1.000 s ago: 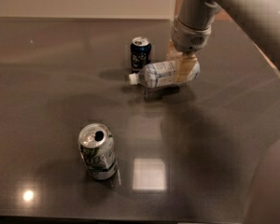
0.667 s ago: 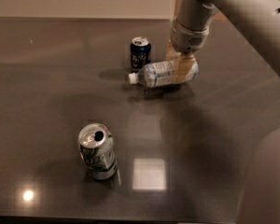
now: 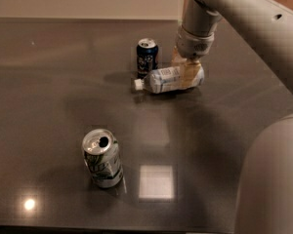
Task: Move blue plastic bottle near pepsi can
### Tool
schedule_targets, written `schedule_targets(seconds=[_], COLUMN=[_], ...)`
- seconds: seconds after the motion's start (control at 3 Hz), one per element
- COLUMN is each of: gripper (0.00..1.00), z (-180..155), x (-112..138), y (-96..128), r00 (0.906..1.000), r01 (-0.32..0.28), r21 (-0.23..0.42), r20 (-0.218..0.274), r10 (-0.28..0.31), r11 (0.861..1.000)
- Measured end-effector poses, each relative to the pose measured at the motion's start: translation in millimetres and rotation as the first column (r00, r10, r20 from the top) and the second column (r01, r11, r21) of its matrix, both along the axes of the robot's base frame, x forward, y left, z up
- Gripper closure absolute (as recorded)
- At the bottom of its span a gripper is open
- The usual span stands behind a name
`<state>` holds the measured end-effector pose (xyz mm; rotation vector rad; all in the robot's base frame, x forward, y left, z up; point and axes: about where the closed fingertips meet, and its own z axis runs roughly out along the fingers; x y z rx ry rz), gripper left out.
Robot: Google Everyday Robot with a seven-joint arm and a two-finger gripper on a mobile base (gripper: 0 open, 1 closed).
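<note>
The arm (image 3: 271, 179) now fills far more of the lower right corner. The pincer (image 3: 186, 72), letting go of the blue plastic bottle (image 3: 163, 80) just right of the pepsi can (image 3: 147, 57), has dipped slightly, bringing the cap end closer to the surface (image 3: 49, 82).

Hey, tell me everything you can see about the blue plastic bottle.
The blue plastic bottle is small, clear and pale bluish, with a white cap pointing left and a white label. It lies on its side on the dark table, close beside the pepsi can. The claw is releasing its bottom end from above.
</note>
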<state>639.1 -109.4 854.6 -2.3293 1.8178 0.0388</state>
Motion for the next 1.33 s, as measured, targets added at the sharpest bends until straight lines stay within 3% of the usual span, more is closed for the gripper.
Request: schedule_targets(seconds=[0.67, 1.0, 1.33], gripper=[0.11, 0.00, 0.00], z=[-3.5, -5.2, -5.2], x=[5.3, 7.2, 7.3], y=[3.6, 5.1, 5.1], r00=[0.9999, 0.9999, 0.9999], r01=[0.000, -0.001, -0.001], r21=[0.007, 0.010, 0.010], r20=[0.013, 0.017, 0.017], r10=[0.000, 0.000, 0.000], r11=[1.000, 1.000, 1.000])
